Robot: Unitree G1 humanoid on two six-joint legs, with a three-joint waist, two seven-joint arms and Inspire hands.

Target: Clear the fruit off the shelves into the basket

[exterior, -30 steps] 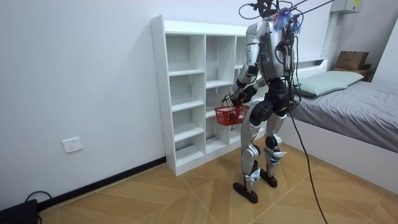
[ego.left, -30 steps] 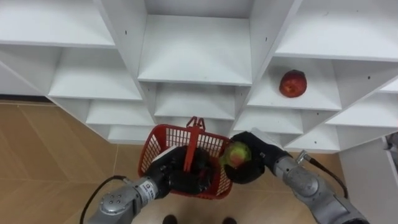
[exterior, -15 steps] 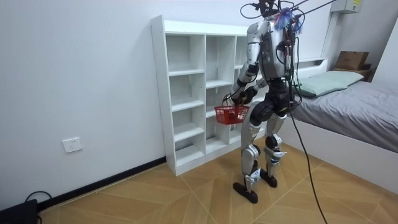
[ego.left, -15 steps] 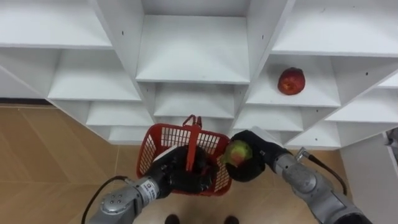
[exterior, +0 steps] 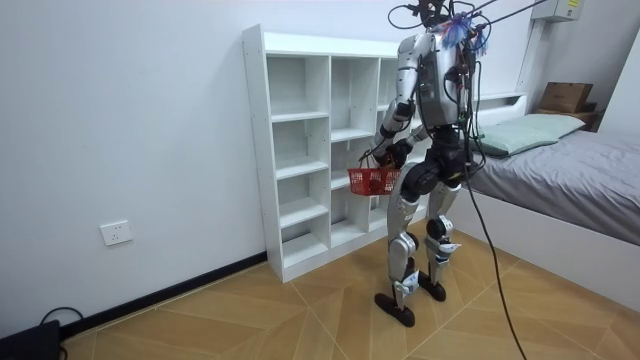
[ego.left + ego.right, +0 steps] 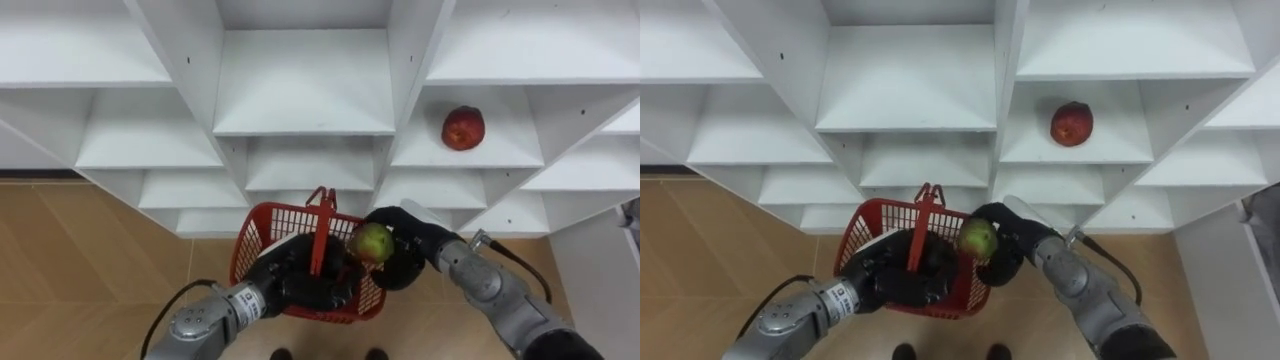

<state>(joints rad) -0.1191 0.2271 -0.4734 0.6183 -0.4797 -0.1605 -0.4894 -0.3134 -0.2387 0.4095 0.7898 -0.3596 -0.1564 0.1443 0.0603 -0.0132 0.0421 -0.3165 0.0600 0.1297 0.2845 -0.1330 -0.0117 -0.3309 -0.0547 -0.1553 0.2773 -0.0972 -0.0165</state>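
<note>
right hand (image 6: 398,268) clasps green apple (image 6: 371,242) at basket (image 6: 272,230) rim; left hand (image 6: 298,278) grips handle (image 6: 321,228)

No word, number or sign can be read here. In the room view, at about one o'clock, a small yellow label (image 5: 572,9) sits on a pale box (image 5: 548,10) high on the wall, but its print is too small to read.
</note>
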